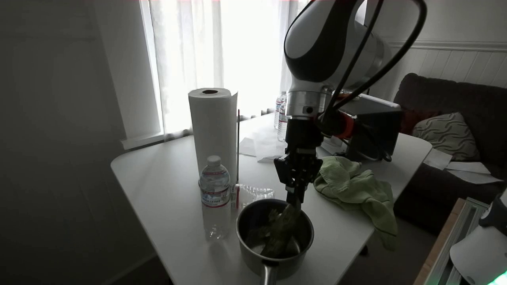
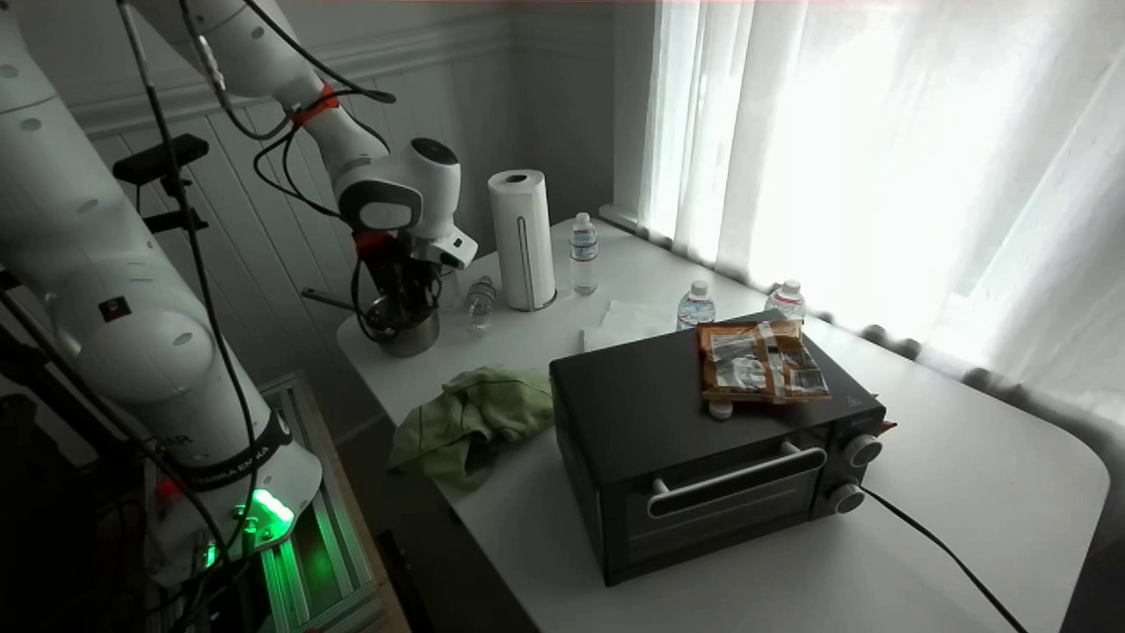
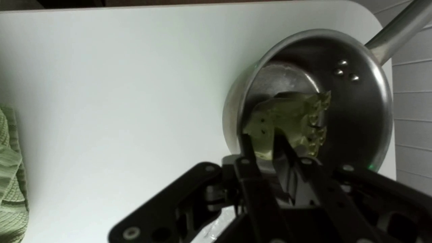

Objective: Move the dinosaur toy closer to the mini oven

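Toy: greenish, in pot.
Pincer: toy seen in gap, grip unclear.
Handle: toward upper right.
Cloth: green, left edge.
Desk: white.

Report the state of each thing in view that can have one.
Saucepan, upright, uncovered
Dinosaur toy, inside the saucepan
Gripper, jaws close together about part of the toy; firm grip uncertain
Mini oven, door shut; on or off, cannot tell
Packet, lying on the oven
Green cloth, crumpled, overhanging the table
Paper towel roll, upright
Bottle by the saucepan, standing, capped
Next bottle, on its side
Three other bottles, upright
Curtains, closed
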Available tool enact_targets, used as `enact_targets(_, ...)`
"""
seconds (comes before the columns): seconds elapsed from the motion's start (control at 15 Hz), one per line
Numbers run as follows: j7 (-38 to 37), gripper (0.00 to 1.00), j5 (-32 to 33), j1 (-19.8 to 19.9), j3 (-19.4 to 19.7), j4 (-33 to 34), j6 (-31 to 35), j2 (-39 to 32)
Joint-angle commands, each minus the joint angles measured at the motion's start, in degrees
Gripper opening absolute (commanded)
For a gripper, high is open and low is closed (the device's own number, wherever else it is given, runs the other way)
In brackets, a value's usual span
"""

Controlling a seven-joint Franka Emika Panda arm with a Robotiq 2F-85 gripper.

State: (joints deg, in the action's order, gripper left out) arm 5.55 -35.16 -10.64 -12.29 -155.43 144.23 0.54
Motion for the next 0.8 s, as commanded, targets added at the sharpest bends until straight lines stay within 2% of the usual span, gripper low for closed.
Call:
enact_targets(0.0,2.0,0.08,-2.1,-0.7,0.1,-0.8,0.4,0.4)
enact_targets(0.07,2.0,0.05,-2.2,-0.8,0.0,-0.9,0.2,0.8)
enact_targets(0.47,1.5,0.05,-2.3,-1.4,-0.3,-1.9,-2.7,6.3)
enact_targets(0.73,-1.9,0.05,0.2,-1.9,0.1,-2.2,-5.9,10.7)
